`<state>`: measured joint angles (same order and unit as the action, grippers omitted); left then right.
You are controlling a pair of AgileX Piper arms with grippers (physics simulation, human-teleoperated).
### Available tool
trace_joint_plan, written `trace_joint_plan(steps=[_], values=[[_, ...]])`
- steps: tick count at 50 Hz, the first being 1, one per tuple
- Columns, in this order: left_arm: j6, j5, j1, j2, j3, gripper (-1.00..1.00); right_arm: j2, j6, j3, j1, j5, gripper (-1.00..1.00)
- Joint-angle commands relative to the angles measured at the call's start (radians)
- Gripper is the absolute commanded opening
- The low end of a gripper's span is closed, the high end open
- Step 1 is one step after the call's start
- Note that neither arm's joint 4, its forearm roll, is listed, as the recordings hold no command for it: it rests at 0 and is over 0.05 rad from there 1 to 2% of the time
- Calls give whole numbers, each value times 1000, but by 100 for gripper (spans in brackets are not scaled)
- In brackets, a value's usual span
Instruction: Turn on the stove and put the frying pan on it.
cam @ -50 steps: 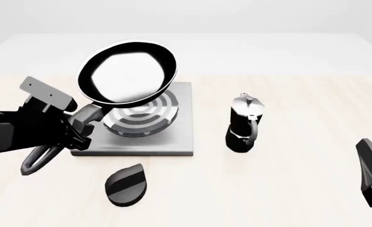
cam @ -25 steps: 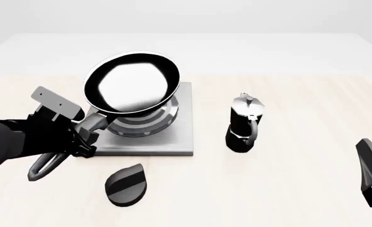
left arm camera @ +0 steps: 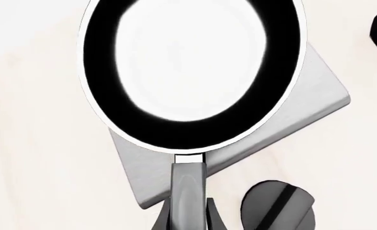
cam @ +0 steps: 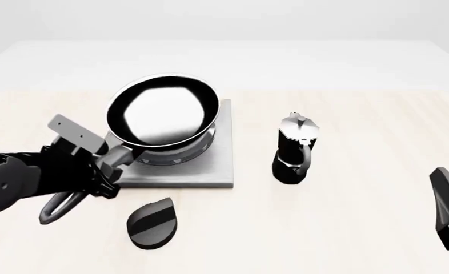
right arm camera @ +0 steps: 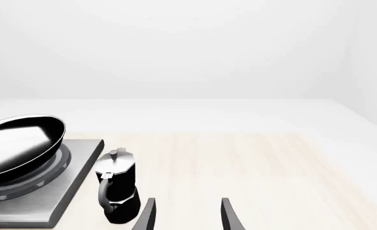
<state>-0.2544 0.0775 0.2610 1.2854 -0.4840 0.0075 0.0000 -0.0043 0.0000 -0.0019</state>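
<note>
Gripping the frying pan (cam: 162,114) by its long handle, your left tool (cam: 103,165) is clamped on the grey shaft near the pan's rim. The pan sits over the ring burner of the stove (cam: 218,165) — tilted, its far edge raised; whether its base touches the burner cannot be told. In the left wrist view the pan (left arm camera: 192,72) covers most of the grey plate (left arm camera: 310,103). The black knob (cam: 153,222) lies on the tabletop (cam: 361,217) just in front of the plate, apart from it. The moka pot (cam: 294,149) stands upright to the plate's right. Your right tool (right arm camera: 187,215) is low at the right, well apart from everything — its fingers spread with nothing between them.
</note>
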Motion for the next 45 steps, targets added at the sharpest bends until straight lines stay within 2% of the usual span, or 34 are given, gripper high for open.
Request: trace_joint_plan(steps=[1, 45], values=[[-19, -38, -2, 19, -7, -100, 0, 0, 0, 0, 0, 100], [-47, -97, -24, 94, 13, -100, 0, 0, 0, 0, 0, 100]])
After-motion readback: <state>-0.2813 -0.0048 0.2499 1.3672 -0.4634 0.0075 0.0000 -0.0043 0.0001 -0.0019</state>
